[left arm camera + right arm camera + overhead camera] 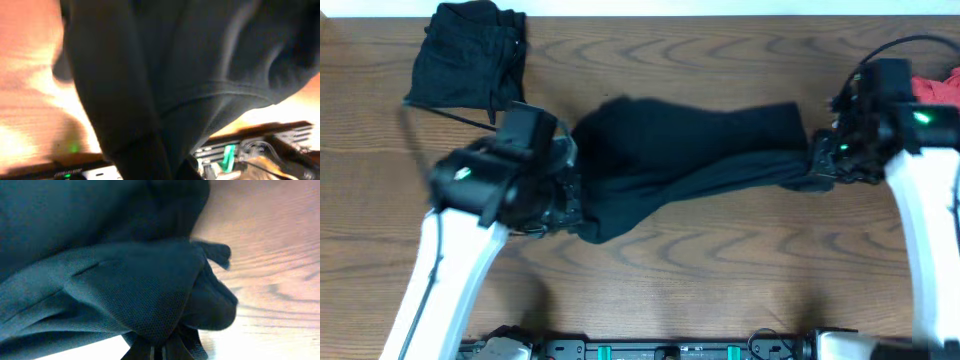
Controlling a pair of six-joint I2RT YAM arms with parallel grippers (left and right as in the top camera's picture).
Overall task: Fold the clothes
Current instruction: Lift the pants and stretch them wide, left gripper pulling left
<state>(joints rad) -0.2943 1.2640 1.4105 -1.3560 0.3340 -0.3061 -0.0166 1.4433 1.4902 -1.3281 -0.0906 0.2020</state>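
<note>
A black garment [680, 150] hangs stretched across the middle of the table between my two grippers. At its left end my left gripper [568, 205] is shut on the bunched cloth. The left wrist view is filled by the dark fabric [180, 75], which hides the fingers. My right gripper [817, 160] is shut on the garment's right end. In the right wrist view the fingertips [150, 354] pinch a gathered wad of the black cloth [125, 290]. No logo or lettering shows.
A second black garment [470, 60] lies folded at the table's back left corner. A red piece of clothing [937, 90] peeks in at the right edge behind my right arm. The arm bases [670, 350] line the front edge of the wooden table [720, 270].
</note>
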